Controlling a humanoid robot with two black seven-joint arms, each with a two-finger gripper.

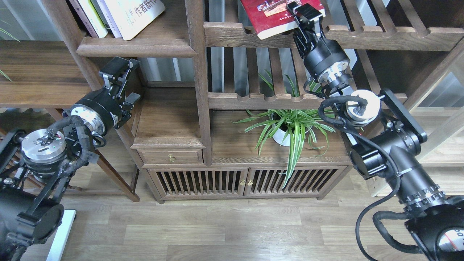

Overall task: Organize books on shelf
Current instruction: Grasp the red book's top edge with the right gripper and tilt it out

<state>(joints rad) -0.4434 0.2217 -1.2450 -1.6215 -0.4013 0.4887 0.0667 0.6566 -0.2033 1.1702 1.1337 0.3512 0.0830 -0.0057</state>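
A dark red book (pixel 270 16) with a white page edge lies tilted over the scalloped rail of the upper slatted shelf, top centre. My right gripper (pixel 303 19) is shut on its right end. On the solid dark-brown shelf (pixel 136 48) at the top left, a large white book with blue Chinese characters (pixel 134 14) leans left against slim white and green books (pixel 90 16). My left gripper (pixel 121 81) is open and empty, below that shelf's left end, next to the bookcase's side post.
A thick upright post (pixel 197 72) separates the solid shelf from the slatted shelves (pixel 253 96). A spider plant in a white pot (pixel 290 128) stands on the cabinet top under my right arm. A low cabinet (pixel 239 181) with a drawer and slatted doors stands below.
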